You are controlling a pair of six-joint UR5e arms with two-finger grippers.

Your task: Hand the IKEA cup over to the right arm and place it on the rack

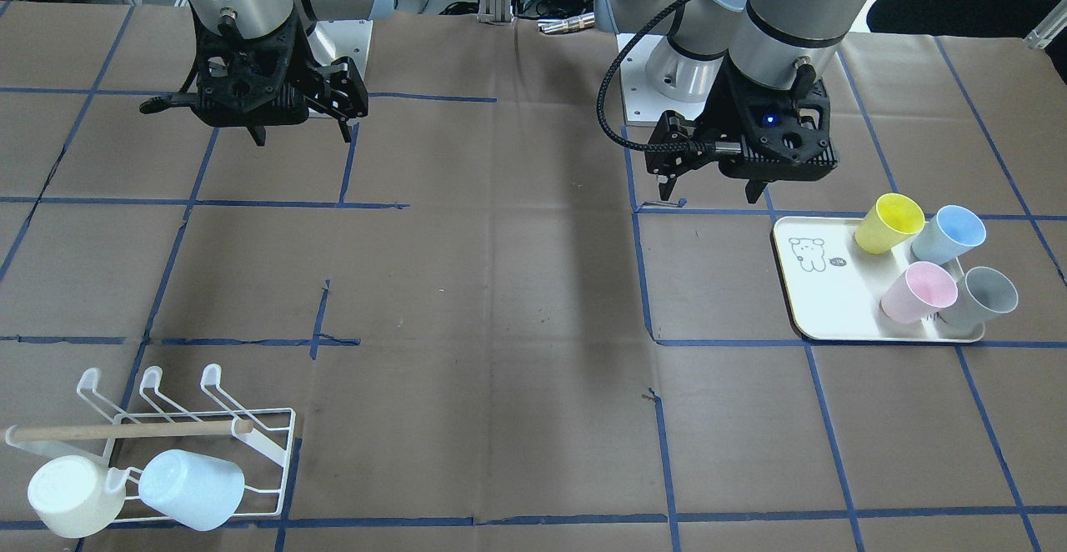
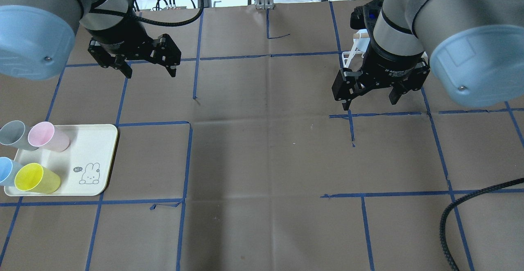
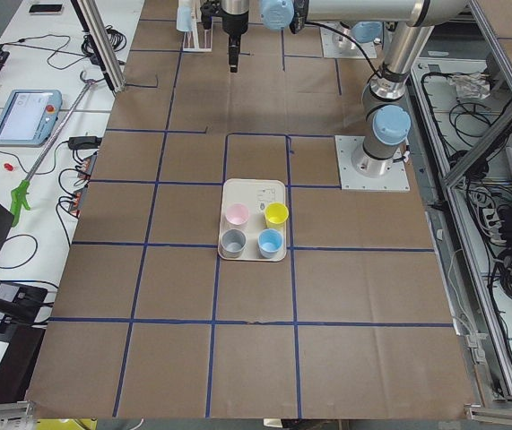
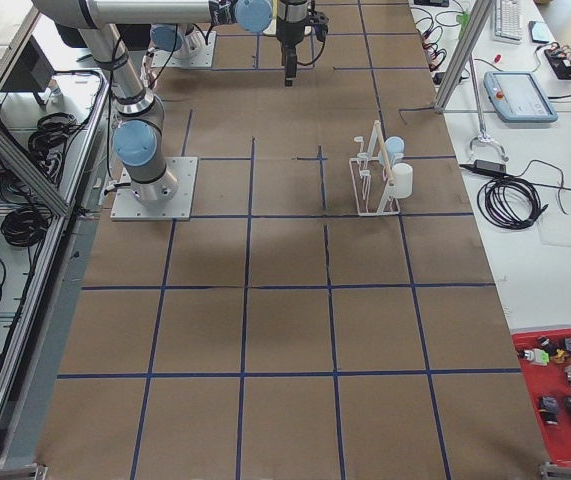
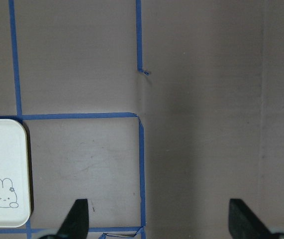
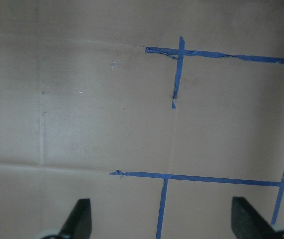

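L hand [image 2: 150, 73], black two-finger type, hangs above the brown-paper tabletop [image 1: 500, 327] w/ jaws wide, nothing btwn them. R hand [image 2: 370, 102] is the same: wide and empty. The cream rectangular tray w/ animal drawing [image 1: 821, 306] lies below the L hand, off to its outer side; one tray corner shows just beside the L fingertip in the wrist view. Four cups stand mouth-up in two pairs at the tray end farther from the L hand: yellow plastic cup [image 1: 890, 223], pale blue cup [image 1: 949, 235], pink cup [image 1: 919, 292], grey cup [image 1: 982, 298]. The white wire rack w/ wooden dowel handle [image 1: 125, 431] sits well apart from the R hand, out past it on its outer side. It carries a white cup [image 1: 75, 495] and a light blue cup [image 1: 192, 488], side by side and tipped over, prob. hung on prongs, though the contact is hidden.
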